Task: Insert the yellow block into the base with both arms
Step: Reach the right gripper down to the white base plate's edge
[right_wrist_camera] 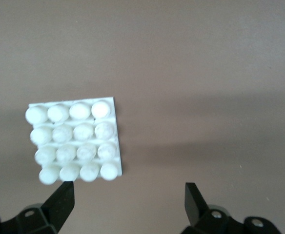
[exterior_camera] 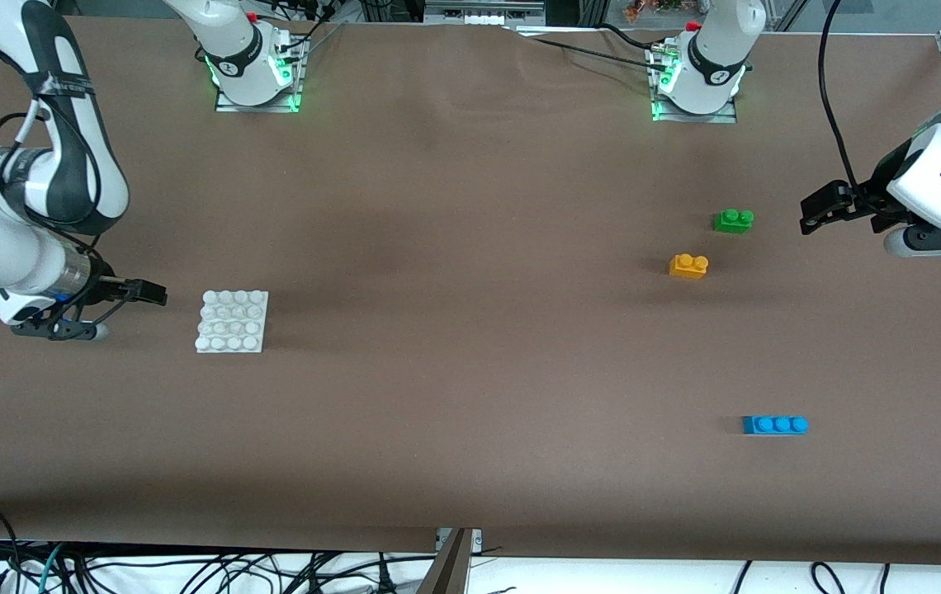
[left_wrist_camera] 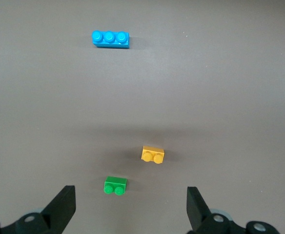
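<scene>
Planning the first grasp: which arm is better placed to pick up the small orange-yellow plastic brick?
Left. Its open pincer hangs at that end of the table, near the orange-yellow plastic brick; the right pincer, also open, is moving beside the white studded base plate.

Brown table cover [exterior_camera: 454, 247] — black cables [exterior_camera: 190, 569] along its near edge.

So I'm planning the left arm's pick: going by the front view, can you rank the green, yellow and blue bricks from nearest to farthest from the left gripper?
1. Green brick: closest to the left gripper, which is open at its own end of the table.
2. Yellow block: beside the green brick, slightly nearer the front camera.
3. Blue brick: farthest, well nearer the front camera.
</scene>
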Available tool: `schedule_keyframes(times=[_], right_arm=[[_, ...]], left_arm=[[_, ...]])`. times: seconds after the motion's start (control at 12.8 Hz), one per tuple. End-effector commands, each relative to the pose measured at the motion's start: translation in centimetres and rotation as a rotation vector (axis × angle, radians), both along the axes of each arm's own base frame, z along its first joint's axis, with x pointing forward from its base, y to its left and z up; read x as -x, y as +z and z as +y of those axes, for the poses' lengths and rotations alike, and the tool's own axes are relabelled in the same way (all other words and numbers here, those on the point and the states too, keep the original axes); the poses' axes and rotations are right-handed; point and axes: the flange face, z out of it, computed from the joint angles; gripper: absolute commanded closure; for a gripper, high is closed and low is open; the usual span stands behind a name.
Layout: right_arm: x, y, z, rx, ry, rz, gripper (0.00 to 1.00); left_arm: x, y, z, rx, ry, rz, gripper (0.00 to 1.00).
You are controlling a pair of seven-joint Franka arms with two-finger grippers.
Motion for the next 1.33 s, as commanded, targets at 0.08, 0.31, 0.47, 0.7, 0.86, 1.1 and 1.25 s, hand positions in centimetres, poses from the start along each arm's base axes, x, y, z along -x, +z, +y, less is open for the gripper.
schedule_keyframes(times=[0.08,0.31,0.47,0.7,0.86,1.1,1.25], right_arm=[[-0.4,-3.9,0.5,-0.035,-0.025,-0.054,0.00],[-1.1,-6.9,2.4,-0.043,-0.003,-0.077,0.00],[-1.1,-8.0,3.6,-0.071,-0.010,-0.065,0.00],[-1.0,-9.3,4.4,-0.093,-0.021,-0.055,0.00],[-0.8,-10.2,5.0,-0.093,-0.003,-0.039,0.00],[-0.6,-11.2,4.6,-0.095,0.010,-0.020,0.00],[-0.4,-11.9,4.4,-0.094,0.007,-0.008,0.00]], left_arm=[[-0.2,0.5,0.1,0.024,-0.005,0.012,0.00],[-0.1,0.4,0.0,0.023,-0.008,0.021,0.00],[-0.1,0.5,0.0,0.024,-0.009,0.020,0.00],[-0.1,0.5,0.0,0.024,-0.009,0.020,0.00],[-0.1,0.5,0.0,0.024,-0.009,0.020,0.00],[-0.1,0.6,0.0,0.024,-0.009,0.018,0.00],[-0.1,0.6,0.0,0.024,-0.009,0.018,0.00]])
